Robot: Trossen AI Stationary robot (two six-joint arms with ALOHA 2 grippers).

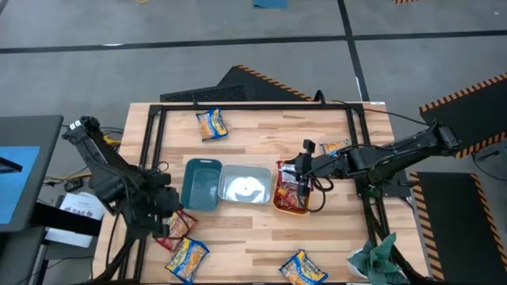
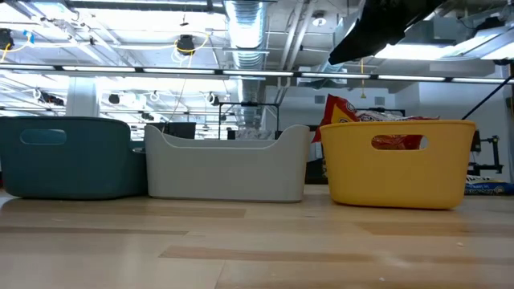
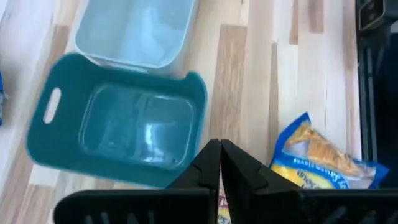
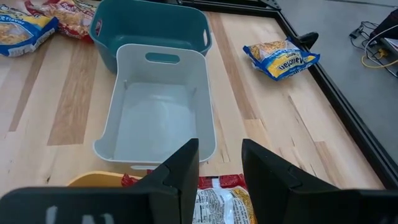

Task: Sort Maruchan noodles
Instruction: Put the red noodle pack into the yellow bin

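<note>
Your left gripper (image 1: 168, 224) is pinching shut over a half-hidden red packet (image 1: 179, 225); your right gripper (image 4: 219, 163) is hovering part-open over the orange bin (image 1: 279, 206)

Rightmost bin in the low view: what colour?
Yellow-orange bin, with red packets showing over its rim and through the handle slot. The low view shows it best.

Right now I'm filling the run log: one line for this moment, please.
left gripper: shut above red packet, near teal bin | right gripper: open above orange bin holding red packets
</note>
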